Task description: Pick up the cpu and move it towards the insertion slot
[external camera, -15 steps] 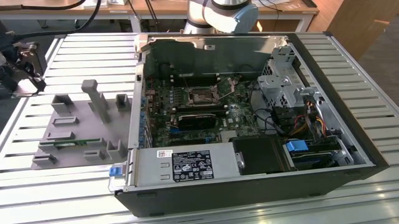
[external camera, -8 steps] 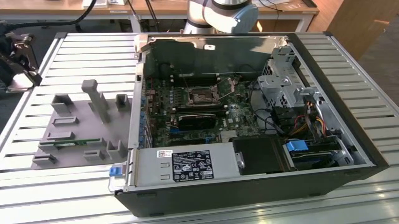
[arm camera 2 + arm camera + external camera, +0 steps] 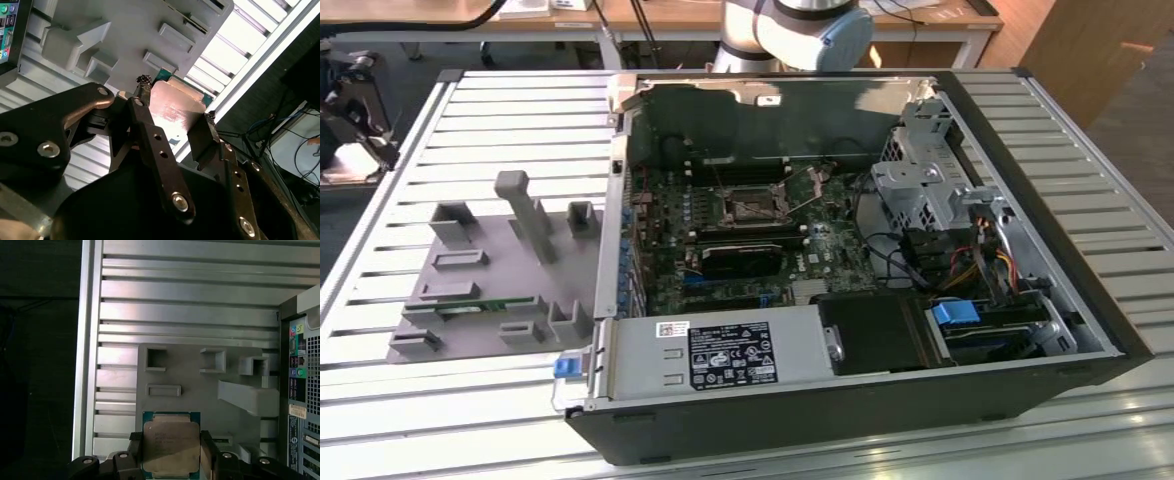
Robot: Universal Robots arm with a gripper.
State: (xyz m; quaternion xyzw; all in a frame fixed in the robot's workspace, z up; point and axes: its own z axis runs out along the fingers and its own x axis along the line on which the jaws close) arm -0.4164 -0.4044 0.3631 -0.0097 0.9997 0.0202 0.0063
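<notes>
i'm watching the gripper [image 3: 171, 455] clamping the cpu [image 3: 170, 437] by two opposite edges, with one finger [image 3: 144, 87] pressing on each side. both wrist views are showing the silvery lid facing the camera, with the green rim peeking out around it. the pick-up is looking done to me. the chip is sitting between the pads rather than in a pocket of the grey fixture plate [image 3: 200, 390], which is lying beneath it on the slatted worktop [image 3: 175, 300]. i'm judging it lifted clear, though i'm not able to tell by how much.

the carry is what's left. in the exterior view the insertion slot [image 3: 750, 205] is sitting on the motherboard inside the open computer case [image 3: 1067, 330], toward the case's back wall, with its metal frame and dark centre showing. i'm not able to tell how its latch is standing. the fixture plate is lying on the worktop beside the case, toward the worktop's edge on the exterior view's left, well apart from the slot. the first wrist view is showing the chip hanging over that plate, not over the case, so i'm reckoning nearly all of the way to the slot is left to cover.
</notes>
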